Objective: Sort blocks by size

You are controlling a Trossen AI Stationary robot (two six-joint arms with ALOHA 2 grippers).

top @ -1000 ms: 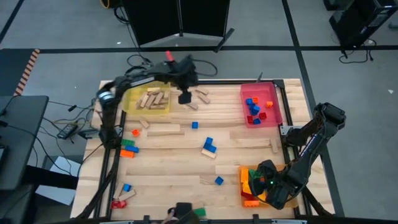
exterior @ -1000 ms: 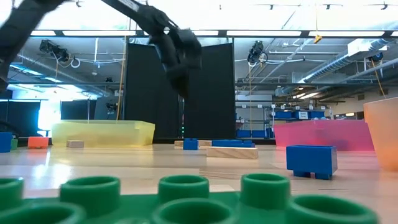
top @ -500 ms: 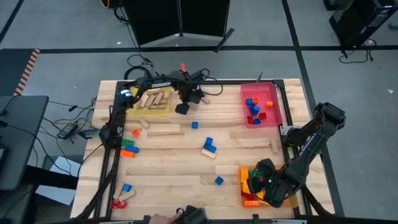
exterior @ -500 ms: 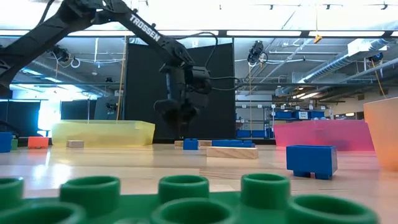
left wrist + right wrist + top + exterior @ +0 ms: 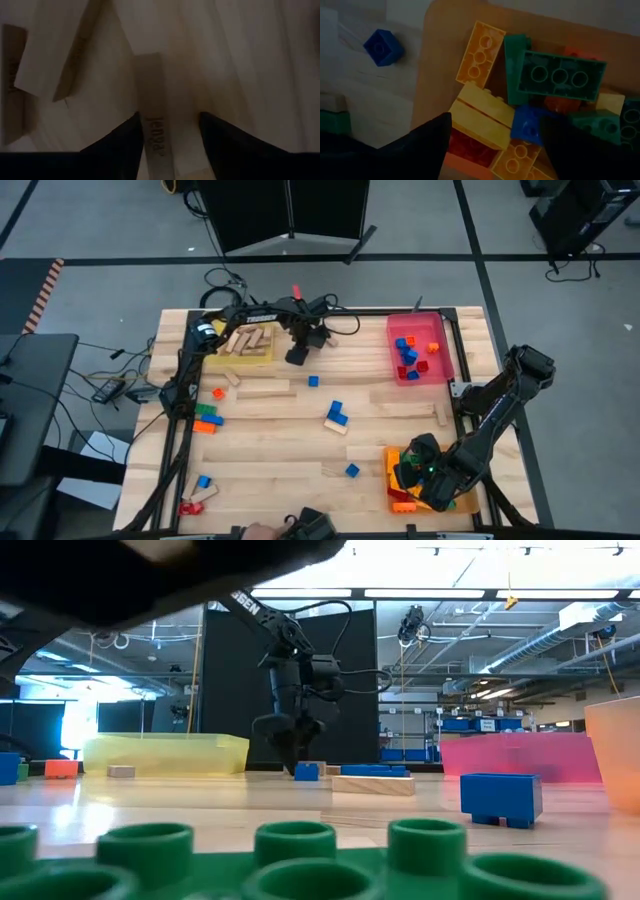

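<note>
Bright ceiling strips glare overhead; both wrist views dim and blurred.

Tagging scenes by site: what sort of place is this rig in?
Probably a robotics lab or industrial workshop. The low view shows exposed ceiling ducts and strip lights; the high view shows a black screen behind the table and loose cables on a grey floor.

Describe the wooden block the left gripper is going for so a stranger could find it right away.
Start at the yellow tray at the table's far left corner. Just right of it, the left gripper straddles a narrow tan wooden block, lying flat, printed "jenga" on its top face.
</note>
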